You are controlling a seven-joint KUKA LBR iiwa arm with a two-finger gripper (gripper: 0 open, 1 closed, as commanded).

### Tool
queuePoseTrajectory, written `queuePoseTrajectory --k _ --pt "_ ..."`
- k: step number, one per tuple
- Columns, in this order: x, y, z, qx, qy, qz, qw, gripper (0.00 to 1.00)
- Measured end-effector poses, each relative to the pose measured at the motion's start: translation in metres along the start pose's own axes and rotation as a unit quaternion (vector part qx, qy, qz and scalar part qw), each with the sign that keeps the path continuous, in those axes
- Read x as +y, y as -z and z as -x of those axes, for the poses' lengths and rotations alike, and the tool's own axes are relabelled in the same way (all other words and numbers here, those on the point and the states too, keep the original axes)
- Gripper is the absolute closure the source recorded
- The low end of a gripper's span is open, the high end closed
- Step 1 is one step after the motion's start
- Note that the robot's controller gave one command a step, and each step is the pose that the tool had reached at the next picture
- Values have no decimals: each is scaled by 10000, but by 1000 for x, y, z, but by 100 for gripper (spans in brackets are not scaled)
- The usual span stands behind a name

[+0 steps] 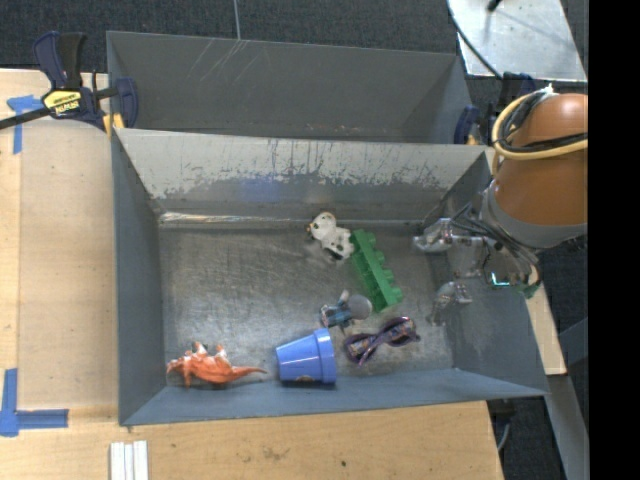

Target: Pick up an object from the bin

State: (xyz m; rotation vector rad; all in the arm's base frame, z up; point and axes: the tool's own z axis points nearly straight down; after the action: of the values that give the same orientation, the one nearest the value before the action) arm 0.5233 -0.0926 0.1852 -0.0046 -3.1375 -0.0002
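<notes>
My gripper hangs at the bin's right side with its two metal fingers spread apart and nothing between them. Left of it a green toy brick lies slanted on the floor. Below the brick, a pair of purple toy glasses lies near the front right corner. A small grey and blue figure sits between the brick and the glasses.
A white and black toy animal lies by the back wall. A blue cup lies on its side at the front. An orange toy dinosaur rests at the front left. The back left part of the floor is bare.
</notes>
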Motion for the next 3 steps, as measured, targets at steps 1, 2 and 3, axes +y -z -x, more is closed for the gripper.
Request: queuePoseTrajectory --k 1,2,3 --pt "0 4 2 -39 11 -6 10000 0" --pt "8 -40 -8 -76 1022 -20 9947 0" --pt "20 -72 -25 -5 2333 2 9724 0"
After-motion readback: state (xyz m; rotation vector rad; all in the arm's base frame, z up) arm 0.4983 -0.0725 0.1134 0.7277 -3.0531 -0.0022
